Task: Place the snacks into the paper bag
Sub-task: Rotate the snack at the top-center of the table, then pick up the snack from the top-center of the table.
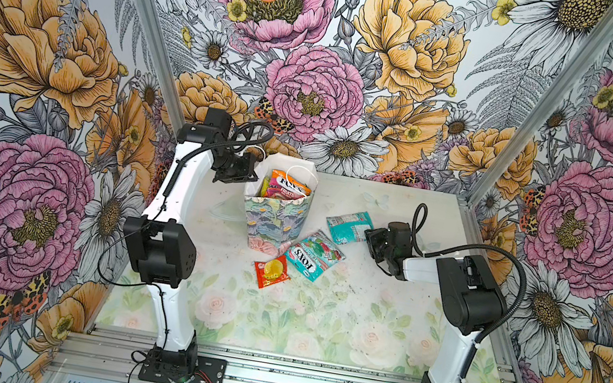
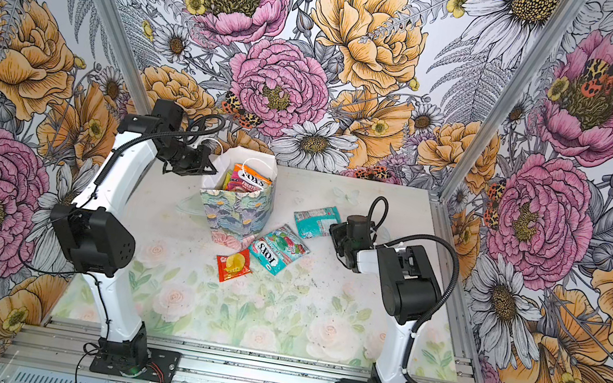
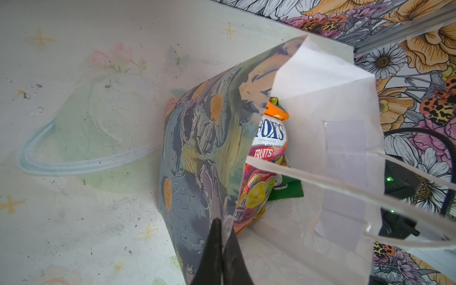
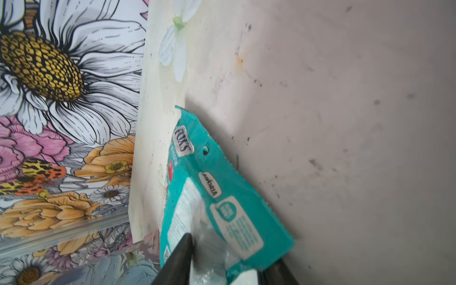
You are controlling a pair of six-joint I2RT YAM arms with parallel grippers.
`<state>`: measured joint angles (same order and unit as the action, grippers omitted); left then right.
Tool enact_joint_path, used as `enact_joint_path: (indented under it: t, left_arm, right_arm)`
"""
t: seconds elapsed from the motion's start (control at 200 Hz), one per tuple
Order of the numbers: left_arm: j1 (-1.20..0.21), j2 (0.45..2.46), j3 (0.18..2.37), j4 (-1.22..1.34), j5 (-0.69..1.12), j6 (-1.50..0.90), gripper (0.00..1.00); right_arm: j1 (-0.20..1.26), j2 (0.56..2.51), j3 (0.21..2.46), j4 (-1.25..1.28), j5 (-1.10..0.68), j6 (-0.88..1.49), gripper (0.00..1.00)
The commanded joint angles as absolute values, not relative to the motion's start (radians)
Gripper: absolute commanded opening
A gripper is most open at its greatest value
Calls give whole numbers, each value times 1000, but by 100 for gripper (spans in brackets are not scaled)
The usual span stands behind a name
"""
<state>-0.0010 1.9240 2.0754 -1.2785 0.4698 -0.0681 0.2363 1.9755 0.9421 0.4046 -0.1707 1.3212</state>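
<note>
Right wrist view: one end of a flat shiny teal candy packet [image 4: 222, 197] is seen between the two black fingers [image 4: 177, 261] of the right gripper [image 4: 232, 248]. The jaws are set partway open around it, and it cannot be told if it is pinched tight. The picking-up step is judged to be in hand. The small flowery blue-green paper bag [image 1: 275, 217] is stood upright ahead of this gripper, past the packet's far end, with an orange candy packet [image 1: 290, 188] and others inside. Its top edge is pinched by the fully closed left gripper [image 3: 223, 229], so the mouth is held wide. Next, the teal candy packet must be squeezed firmly, lifted above the rim and let go over the opening. Two more, a teal fruit-picture packet [image 1: 313, 255] and a red packet [image 1: 271, 271] with a yellow fruit on it, are left lying by the bag's foot
</note>
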Motion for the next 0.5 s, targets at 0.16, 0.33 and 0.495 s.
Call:
enact_joint_path:
  t: [0.16,0.33,0.495]
  left_arm:
    - [12,1896,2071,-1294,509,-55,0]
    - [12,1899,2072,-1294,509,-55,0]
    - [13,1902,2075,-1293,511,-55,0]
  right_arm:
    - [202,1991,1017,350,-228,1186,5]
    - [192,1965,1050,285,-253,1093,0]
    - [188,1913,1082,196,-292,982,0]
